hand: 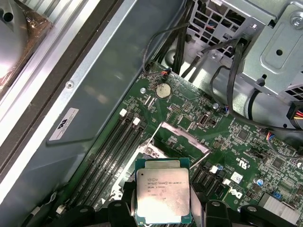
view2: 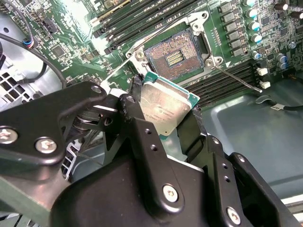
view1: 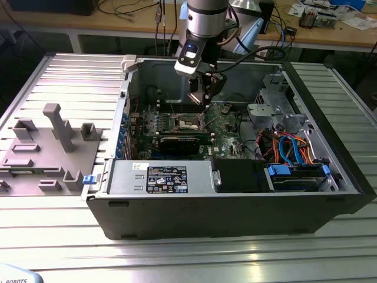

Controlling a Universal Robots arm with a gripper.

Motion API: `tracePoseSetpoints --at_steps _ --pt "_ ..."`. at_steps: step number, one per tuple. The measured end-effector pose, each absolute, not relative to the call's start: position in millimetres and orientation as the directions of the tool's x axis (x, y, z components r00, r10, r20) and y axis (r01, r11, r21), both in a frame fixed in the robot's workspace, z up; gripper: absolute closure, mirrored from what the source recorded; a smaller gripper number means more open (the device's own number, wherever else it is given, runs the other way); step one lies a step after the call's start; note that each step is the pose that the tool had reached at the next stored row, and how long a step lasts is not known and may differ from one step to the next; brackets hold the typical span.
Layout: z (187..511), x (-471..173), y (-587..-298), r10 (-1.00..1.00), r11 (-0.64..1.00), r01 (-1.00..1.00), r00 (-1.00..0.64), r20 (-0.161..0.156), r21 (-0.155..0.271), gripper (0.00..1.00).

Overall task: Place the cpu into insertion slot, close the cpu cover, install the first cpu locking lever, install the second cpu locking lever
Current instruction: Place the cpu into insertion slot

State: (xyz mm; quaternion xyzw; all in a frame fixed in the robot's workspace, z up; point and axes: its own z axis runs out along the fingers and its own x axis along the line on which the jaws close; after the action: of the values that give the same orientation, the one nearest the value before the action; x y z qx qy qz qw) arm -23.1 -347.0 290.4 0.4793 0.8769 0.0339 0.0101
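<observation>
The arm [view1: 206,17] stands steeply over the open computer case [view1: 235,206], which lies on the ribbed metal worktop [view1: 59,247]. Its tool [view1: 200,97] points down to the green circuit board [view1: 227,127] and hangs a little above it. In the second wrist view the two black fingers [view2: 137,123] of the tool are clenched on the cpu [view2: 168,108] — a flat square chip with a dull silver-grey top and a thin green border, gripped by two opposite edges and tilted. The cpu is in the air, near the insertion slot [view2: 174,56] but apart from it. The slot is a dark square recess with fine contacts, uncovered. In the first wrist view the cpu cover [hand: 182,138] — a thin shiny metal frame — stands lifted beside the slot. A thin wire lever [view2: 236,78] lies over the board just beside the socket.
</observation>
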Motion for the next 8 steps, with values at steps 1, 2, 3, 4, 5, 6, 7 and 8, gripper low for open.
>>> tracePoseSetpoints --at_steps 1,2,3,4,5,6,7,8 --pt "290.4 -23.0 -347.0 0.842 0.537 0.841 -0.539 0.015 0.069 0.46" --pt "290.3 -23.1 -347.0 0.843 0.536 0.842 -0.538 0.015 0.069 0.46" --pt "290.4 -23.1 -347.0 0.844 0.534 0.843 -0.536 0.015 0.069 0.46" --pt "290.3 -23.0 -347.0 0.845 0.533 0.843 -0.535 0.015 0.069 0.46" --pt "290.4 -23.1 -347.0 0.845 0.532 0.844 -0.534 0.015 0.069 0.46" --pt "290.4 -23.1 -347.0 0.846 0.531 0.845 -0.533 0.015 0.069 0.46" --pt "290.3 -23.0 -347.0 0.846 0.53 0.845 -0.532 0.015 0.069 0.46" --pt "290.4 -23.1 -347.0 0.847 0.529 0.846 -0.531 0.015 0.069 0.46"
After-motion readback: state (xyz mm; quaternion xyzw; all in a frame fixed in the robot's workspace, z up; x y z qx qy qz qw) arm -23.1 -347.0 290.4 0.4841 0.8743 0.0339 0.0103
